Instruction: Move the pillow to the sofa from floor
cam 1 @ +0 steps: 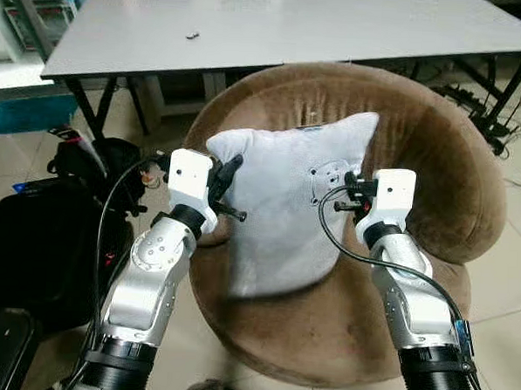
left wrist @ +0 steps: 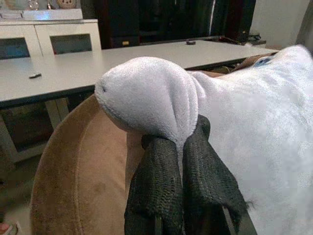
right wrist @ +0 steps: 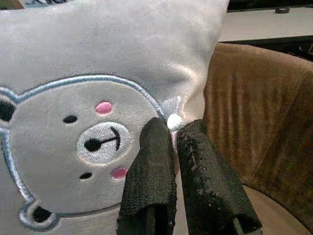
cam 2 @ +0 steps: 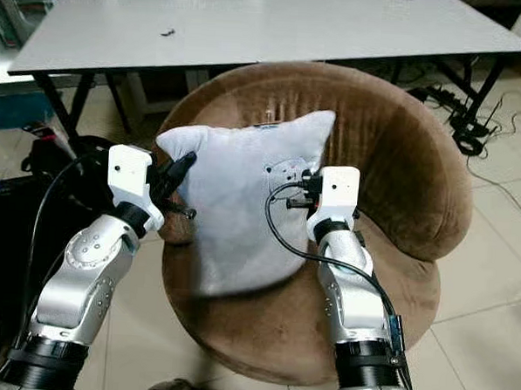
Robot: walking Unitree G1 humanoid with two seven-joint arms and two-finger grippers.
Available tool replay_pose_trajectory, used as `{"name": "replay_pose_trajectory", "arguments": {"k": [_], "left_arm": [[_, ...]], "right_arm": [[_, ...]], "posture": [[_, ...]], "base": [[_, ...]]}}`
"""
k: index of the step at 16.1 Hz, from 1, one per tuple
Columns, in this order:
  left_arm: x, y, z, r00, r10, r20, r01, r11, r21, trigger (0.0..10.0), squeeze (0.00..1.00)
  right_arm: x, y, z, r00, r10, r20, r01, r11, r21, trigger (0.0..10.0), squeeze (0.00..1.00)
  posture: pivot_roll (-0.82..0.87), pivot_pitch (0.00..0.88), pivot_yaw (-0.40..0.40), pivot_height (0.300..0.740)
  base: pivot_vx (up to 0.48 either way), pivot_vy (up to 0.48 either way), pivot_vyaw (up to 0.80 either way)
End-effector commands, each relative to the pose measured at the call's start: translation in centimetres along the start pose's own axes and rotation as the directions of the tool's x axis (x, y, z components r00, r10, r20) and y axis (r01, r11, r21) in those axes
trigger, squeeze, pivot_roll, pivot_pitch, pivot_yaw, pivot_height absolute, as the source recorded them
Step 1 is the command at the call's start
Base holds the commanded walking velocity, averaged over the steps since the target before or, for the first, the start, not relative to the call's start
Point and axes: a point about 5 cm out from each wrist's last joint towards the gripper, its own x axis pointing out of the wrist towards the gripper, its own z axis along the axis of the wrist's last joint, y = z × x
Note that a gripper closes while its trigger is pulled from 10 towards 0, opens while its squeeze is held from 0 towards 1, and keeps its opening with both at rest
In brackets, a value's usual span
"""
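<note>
A pale grey pillow with an embroidered bear face hangs upright over the seat of a round brown sofa chair. Its lower edge is near the seat cushion; I cannot tell whether it touches. My left gripper is shut on the pillow's upper left corner, the cloth pinched between both black fingers. My right gripper is shut on the pillow's right side, its fingers clamped on a fold beside the bear face.
A long grey table stands right behind the sofa chair. Black bags lie on the floor to the left. Cables trail on the tiles at the right. Tiled floor shows right of the chair.
</note>
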Motion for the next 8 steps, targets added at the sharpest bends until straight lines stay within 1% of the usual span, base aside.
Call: {"name": "replay_pose_trajectory", "arguments": {"k": [1,4,5,8], "left_arm": [[0.04,0.46,0.13,1.000,0.020,0.005,-0.020,1.000,0.015,10.0,0.00],[0.14,0.42,0.21,1.000,0.021,0.002,-0.021,1.000,0.018,10.0,0.00],[0.18,0.48,0.18,1.000,0.028,0.001,-0.028,1.000,0.003,10.0,0.00],[0.25,0.56,0.28,0.999,0.039,0.002,-0.039,0.999,-0.006,10.0,0.00]], "right_arm": [[0.28,-0.13,0.91,1.000,-0.005,0.028,0.005,1.000,0.008,10.0,0.00],[0.37,-0.17,1.09,1.000,-0.002,0.029,0.002,1.000,0.005,10.0,0.00],[0.40,-0.13,1.16,1.000,0.000,0.030,0.000,1.000,0.005,10.0,0.00],[0.51,-0.18,1.31,1.000,0.002,0.029,-0.002,1.000,0.001,10.0,0.00]], "posture": [[0.04,0.105,0.037,0.740],[0.03,0.111,0.031,0.740],[0.03,0.111,0.031,0.740],[0.04,0.124,0.026,0.740]], "base": [[0.000,0.000,0.00],[0.000,0.000,0.00],[0.000,0.000,0.00],[0.000,0.000,0.00]]}}
